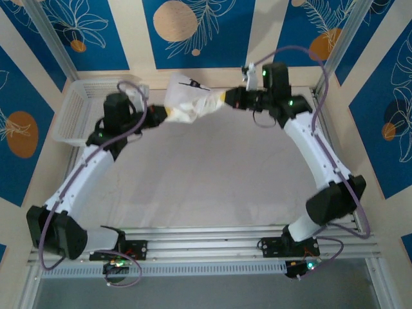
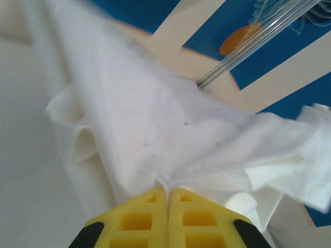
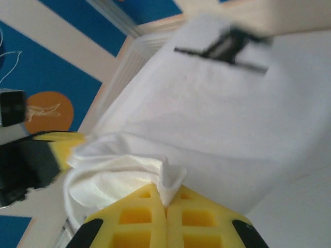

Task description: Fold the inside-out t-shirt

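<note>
Over the far table (image 1: 212, 174): the inside-out t-shirt (image 1: 185, 103) hangs bunched between my arms.
T-shirt feel: light, limp, thin; I judge it sags, so hems or shoulders suit gripping best.
Left gripper (image 2: 168, 192): clamped on crumpled cloth.
Right gripper (image 3: 166, 199): pinching a fold.
Black print (image 3: 227, 45): showing on the cloth.

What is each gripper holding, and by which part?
Both hold the t-shirt. The left gripper pinches a bunched fold of cloth, the right gripper another; which part exactly cannot be told.
</note>
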